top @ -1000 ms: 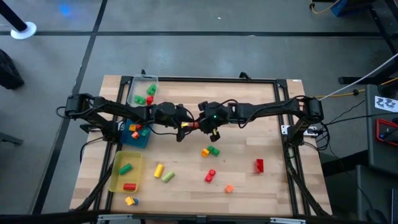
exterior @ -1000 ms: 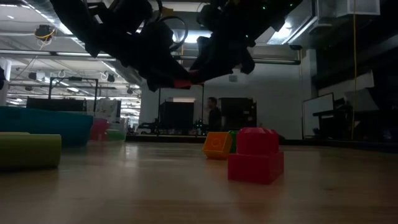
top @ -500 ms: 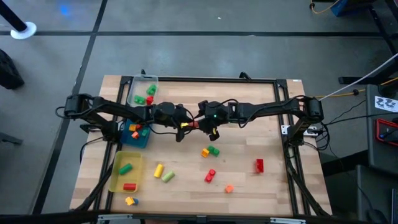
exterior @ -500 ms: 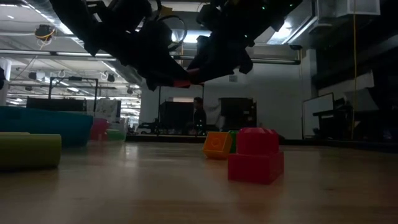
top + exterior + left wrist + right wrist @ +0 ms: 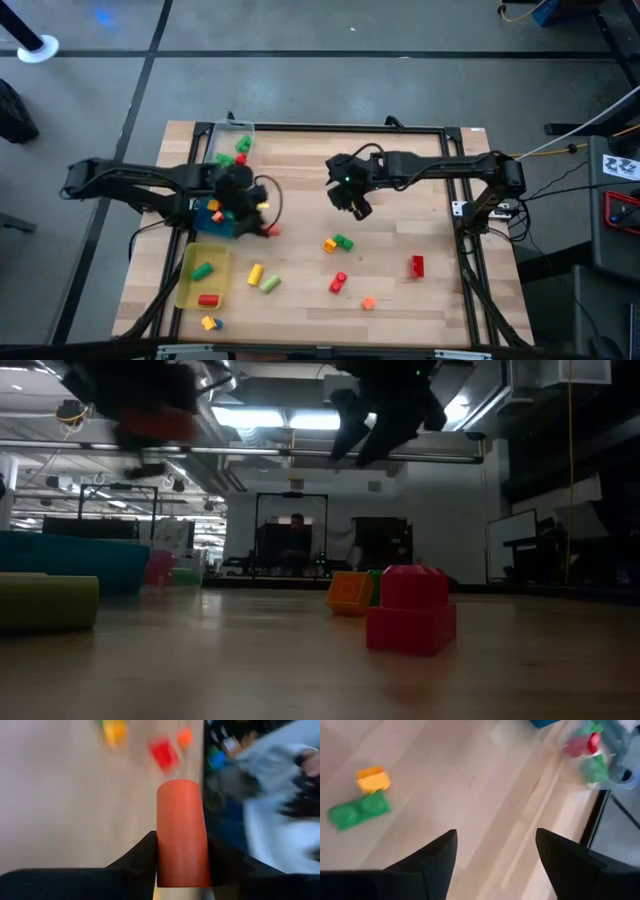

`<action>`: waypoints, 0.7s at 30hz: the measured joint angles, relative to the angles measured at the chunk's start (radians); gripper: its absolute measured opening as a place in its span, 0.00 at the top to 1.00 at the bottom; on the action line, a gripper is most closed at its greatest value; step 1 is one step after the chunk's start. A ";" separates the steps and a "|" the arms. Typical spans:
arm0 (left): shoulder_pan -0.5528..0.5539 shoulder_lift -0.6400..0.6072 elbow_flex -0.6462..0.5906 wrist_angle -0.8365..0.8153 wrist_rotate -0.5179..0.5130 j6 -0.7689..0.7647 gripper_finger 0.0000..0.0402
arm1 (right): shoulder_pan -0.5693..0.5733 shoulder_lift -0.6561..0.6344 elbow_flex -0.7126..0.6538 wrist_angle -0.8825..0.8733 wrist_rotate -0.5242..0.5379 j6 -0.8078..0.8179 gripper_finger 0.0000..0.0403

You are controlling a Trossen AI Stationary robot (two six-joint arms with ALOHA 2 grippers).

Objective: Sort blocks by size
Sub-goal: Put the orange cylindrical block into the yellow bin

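My left gripper [image 5: 263,226] is shut on a red cylinder [image 5: 181,835] above the table, beside the blue tray [image 5: 203,222]. It shows blurred in the low view [image 5: 150,430]. My right gripper [image 5: 356,206] is open and empty above the table's middle; its fingers [image 5: 430,865] stand wide apart. Below it lie a green brick [image 5: 359,810] and an orange block [image 5: 373,778]. Loose blocks lie on the near half of the table: a yellow cylinder [image 5: 255,273], a green cylinder [image 5: 270,284], a red piece [image 5: 339,282] and a red brick [image 5: 417,265]. My left gripper pinches the red cylinder's curved sides [image 5: 165,865] between its two fingers [image 5: 142,857]. The cylinder lies along the fingers, and its free end [image 5: 179,787] sticks out past their tips. It is lifted clear of the table.
A clear tray [image 5: 228,132] with green and red blocks stands at the far left. The blue tray holds several blocks. A yellow tray [image 5: 190,290] at the near left holds a green and a red piece. A small orange block [image 5: 368,303] lies near the front.
The two grippers met over the table's middle with the red cylinder between them. They have parted: my left gripper has carried the cylinder toward the table's left and near edges, to beside the blue tray. My right gripper has drawn back a little to the right, without it.
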 joint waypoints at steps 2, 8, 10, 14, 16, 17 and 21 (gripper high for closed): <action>-0.032 -0.054 -0.001 -0.110 0.064 -0.160 0.69 | 0.000 0.000 0.026 -0.039 0.000 -0.003 0.33; -0.134 -0.145 0.000 -0.311 0.142 -0.555 0.68 | 0.000 0.000 0.040 -0.056 0.000 -0.004 0.33; -0.172 -0.151 0.000 -0.401 0.148 -0.656 0.68 | 0.000 0.000 0.040 -0.057 0.000 -0.004 0.33; -0.241 -0.144 -0.001 -0.572 0.180 -0.801 0.68 | 0.000 0.000 0.040 -0.083 0.000 -0.004 0.33; -0.269 -0.140 -0.001 -0.633 0.182 -0.855 0.68 | 0.000 0.000 0.040 -0.101 0.000 -0.005 0.33; -0.280 -0.138 -0.001 -0.660 0.181 -0.876 0.68 | 0.000 0.000 0.040 -0.108 0.000 -0.004 0.33; -0.314 -0.133 -0.001 -0.688 0.168 -0.922 0.68 | 0.000 0.000 0.040 -0.130 0.000 -0.004 0.33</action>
